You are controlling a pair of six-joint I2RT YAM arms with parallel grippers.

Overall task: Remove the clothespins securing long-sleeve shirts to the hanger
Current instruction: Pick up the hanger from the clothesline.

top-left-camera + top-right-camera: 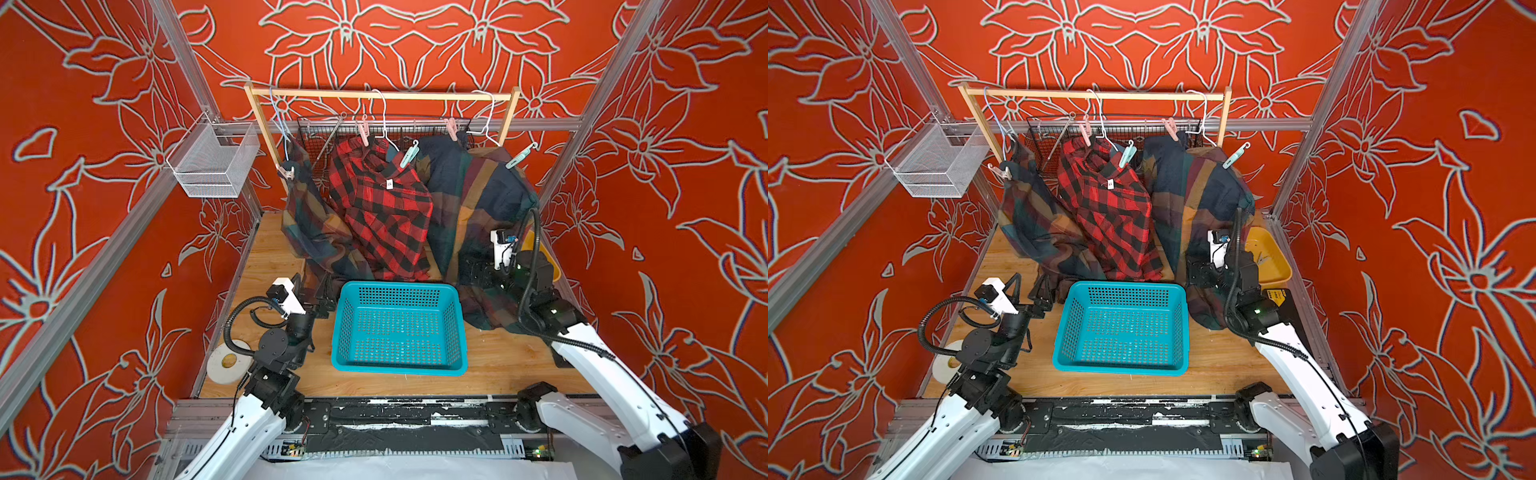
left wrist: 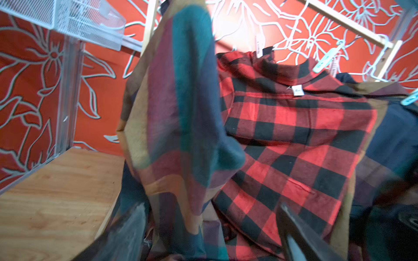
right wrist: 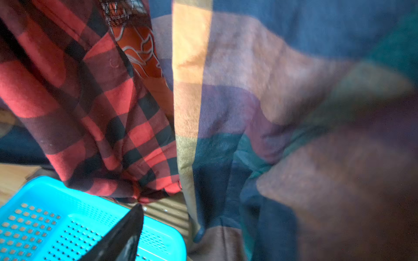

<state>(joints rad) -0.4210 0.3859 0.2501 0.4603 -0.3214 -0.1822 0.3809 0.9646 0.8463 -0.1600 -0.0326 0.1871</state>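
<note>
The clothespins are sitting high on the white wire hangers (image 1: 384,118) under the wooden rail (image 1: 382,95). A pink peg (image 1: 363,132) and a mint peg (image 1: 409,154) are pinching the shoulders of the red-and-black shirt (image 1: 382,216), another pink (image 1: 451,129) and mint (image 1: 518,158) pair are holding the right-hand dark plaid shirt (image 1: 478,195), and a lone pink peg (image 1: 286,171) is clamping the left-hand dark plaid shirt (image 1: 309,224). The pegs are looking light, stiff and smooth (likely to twist or flick away if nipped off-centre), so I am judging the free tail ends the place to squeeze, since that is what opens the spring. The shirts are soft and will probably be swaying under any push. The left gripper (image 2: 211,208) is hanging low by the hems with its jaws spread wide, gripping nothing. The right gripper (image 1: 476,270) is nosing into draped fabric, and whether it is open I cannot tell. The wooden table (image 1: 498,361) is carrying a blue basket (image 1: 399,328), shirt tails are pooling on it, and red patterned walls are crowding both sides.
</note>
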